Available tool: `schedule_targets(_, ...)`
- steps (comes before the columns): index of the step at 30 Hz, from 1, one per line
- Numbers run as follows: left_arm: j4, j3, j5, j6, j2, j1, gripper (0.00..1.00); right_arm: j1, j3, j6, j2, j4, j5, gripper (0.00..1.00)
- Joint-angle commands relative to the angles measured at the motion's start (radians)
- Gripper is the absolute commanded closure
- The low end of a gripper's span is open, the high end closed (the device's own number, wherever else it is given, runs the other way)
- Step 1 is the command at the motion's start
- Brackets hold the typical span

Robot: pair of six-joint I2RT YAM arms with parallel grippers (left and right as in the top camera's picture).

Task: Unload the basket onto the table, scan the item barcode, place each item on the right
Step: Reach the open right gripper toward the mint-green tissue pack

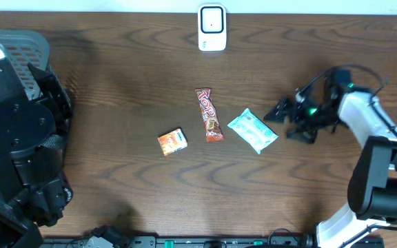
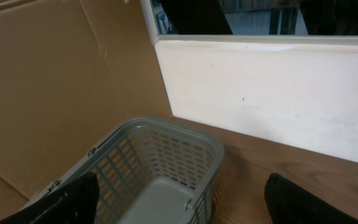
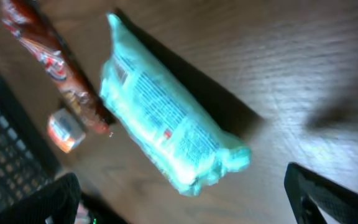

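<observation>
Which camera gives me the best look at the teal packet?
Right wrist: the teal packet fills the frame, print visible. Overhead shows it small, beside the candy bar. Left wrist misses it, showing a basket instead.

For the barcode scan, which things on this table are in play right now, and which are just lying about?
In play, likely: white scanner at the table's far edge; teal packet; open right gripper just beside that packet.

Lying about for now: red candy bar; small orange packet; grey basket on the left.
</observation>
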Motion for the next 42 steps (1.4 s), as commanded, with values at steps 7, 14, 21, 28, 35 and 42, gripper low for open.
schedule_targets(7,0.000,0.000,-0.006,-0.005,-0.003,0.004,0.15,0.042,-0.335,0.320,0.000,0.399,0.032,0.01)
schedule_targets(14,0.000,0.000,-0.006,-0.005,-0.003,0.004,0.15,0.042,-0.551,0.441,0.000,0.687,0.109,0.01)
schedule_targets(21,0.000,0.000,-0.006,-0.005,-0.003,0.004,0.14,0.042,-0.643,0.449,0.000,0.746,0.218,0.01)
schedule_targets(28,0.000,0.000,-0.006,-0.005,-0.003,0.004,0.15,0.053,-0.671,0.428,0.000,0.823,0.239,0.16)
schedule_targets(35,0.000,0.000,-0.006,-0.005,-0.003,0.004,0.14,0.144,-0.676,0.429,0.002,0.900,0.325,0.17)
schedule_targets(42,0.000,0.000,-0.006,-0.005,-0.003,0.004,0.14,0.219,-0.676,0.473,0.043,0.943,0.383,0.27)
